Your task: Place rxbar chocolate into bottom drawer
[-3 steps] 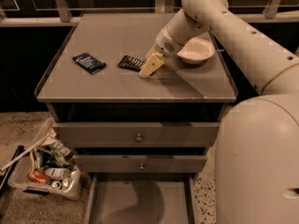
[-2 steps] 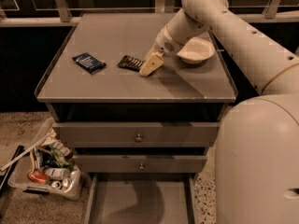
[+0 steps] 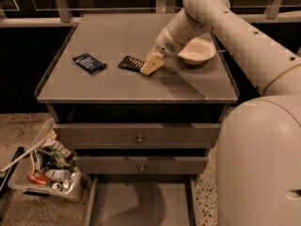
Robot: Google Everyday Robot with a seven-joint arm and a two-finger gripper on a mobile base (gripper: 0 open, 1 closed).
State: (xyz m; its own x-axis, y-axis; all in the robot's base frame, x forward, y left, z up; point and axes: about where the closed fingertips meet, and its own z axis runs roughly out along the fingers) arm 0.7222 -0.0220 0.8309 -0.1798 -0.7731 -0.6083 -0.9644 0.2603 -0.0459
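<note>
The rxbar chocolate (image 3: 129, 62), a small dark wrapped bar, lies on the grey cabinet top (image 3: 117, 86) near the middle. My gripper (image 3: 151, 66) reaches down from the right, its pale fingers (image 3: 153, 64) at the bar's right end, touching or over it. The bottom drawer (image 3: 141, 204) is pulled out at the foot of the cabinet, its flat grey floor bare with a shadow on it.
A dark blue rectangular packet (image 3: 89, 63) lies left of the bar. A white bowl (image 3: 196, 51) stands right of the gripper. Two knobbed drawers (image 3: 139, 135) are shut above the open one. A plastic bin of clutter (image 3: 44, 166) sits on the floor at the left.
</note>
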